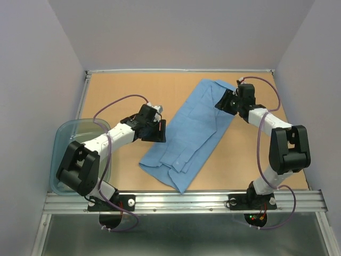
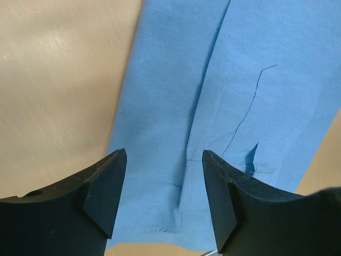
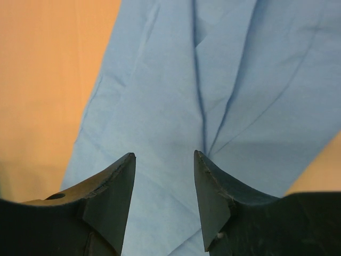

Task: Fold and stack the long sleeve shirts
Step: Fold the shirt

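Observation:
One light blue long sleeve shirt (image 1: 189,133) lies partly folded as a long strip, running diagonally from the table's far right toward the near middle. My left gripper (image 1: 158,129) hovers at the strip's left edge, open, with nothing between its fingers; in its wrist view the shirt (image 2: 213,96) spreads below the left gripper (image 2: 164,156). My right gripper (image 1: 224,101) is over the far end of the strip, also open and empty. In the right wrist view the shirt (image 3: 213,96) fills the area under the right gripper (image 3: 164,156).
A clear bluish plastic tub (image 1: 64,144) stands at the table's left edge beside the left arm. The tan tabletop (image 1: 133,90) is bounded by a raised rim at the back and a metal rail (image 1: 181,200) at the front.

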